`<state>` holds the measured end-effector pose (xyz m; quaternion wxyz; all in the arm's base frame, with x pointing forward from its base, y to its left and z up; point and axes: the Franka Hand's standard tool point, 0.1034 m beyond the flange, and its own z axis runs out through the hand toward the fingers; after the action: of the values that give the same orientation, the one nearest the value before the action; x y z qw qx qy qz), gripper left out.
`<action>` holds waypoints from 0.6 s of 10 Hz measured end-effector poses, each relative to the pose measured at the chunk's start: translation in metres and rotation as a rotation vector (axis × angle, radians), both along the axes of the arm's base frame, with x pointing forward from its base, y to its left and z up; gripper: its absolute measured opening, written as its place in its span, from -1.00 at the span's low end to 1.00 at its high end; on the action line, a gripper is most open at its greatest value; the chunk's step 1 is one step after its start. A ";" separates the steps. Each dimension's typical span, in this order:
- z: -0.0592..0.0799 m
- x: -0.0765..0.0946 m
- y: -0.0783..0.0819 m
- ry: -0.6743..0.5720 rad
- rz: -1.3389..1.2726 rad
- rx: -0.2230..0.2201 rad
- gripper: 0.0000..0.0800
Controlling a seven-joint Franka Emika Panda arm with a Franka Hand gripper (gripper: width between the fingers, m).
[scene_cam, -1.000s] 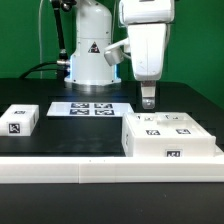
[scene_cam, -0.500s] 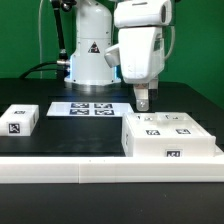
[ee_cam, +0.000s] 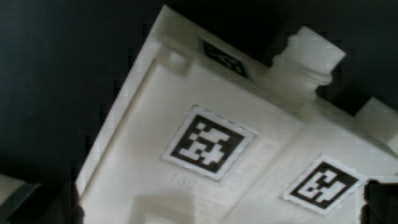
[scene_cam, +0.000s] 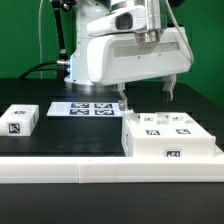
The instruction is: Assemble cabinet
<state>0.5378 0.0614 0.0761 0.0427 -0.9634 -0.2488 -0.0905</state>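
Note:
The cabinet is a large white box with black-and-white tags. It lies on the black table at the exterior view's right. My gripper hangs just above its far edge, apart from it. The jaws are spread wide and hold nothing. One fingertip is over the table left of the box and the other is above its back. In the wrist view the cabinet fills the picture, with three tags and a small raised tab on its top face.
A small flat white tagged block lies at the exterior view's left. The marker board lies behind the middle. A long white rail runs across the table in front of the cabinet. The robot base stands at the back.
The wrist has turned about an eighth of a turn, so the hand now shows its broad side with both fingers apart. It stays above the cabinet's far edge.

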 end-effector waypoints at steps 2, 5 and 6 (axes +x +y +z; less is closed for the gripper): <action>0.000 0.000 0.001 0.017 -0.125 0.026 0.99; -0.005 -0.014 0.008 0.018 -0.338 0.067 0.99; -0.007 -0.023 0.020 0.020 -0.428 0.084 0.99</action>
<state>0.5150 0.0810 0.0693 0.0650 -0.9925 -0.0341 -0.0980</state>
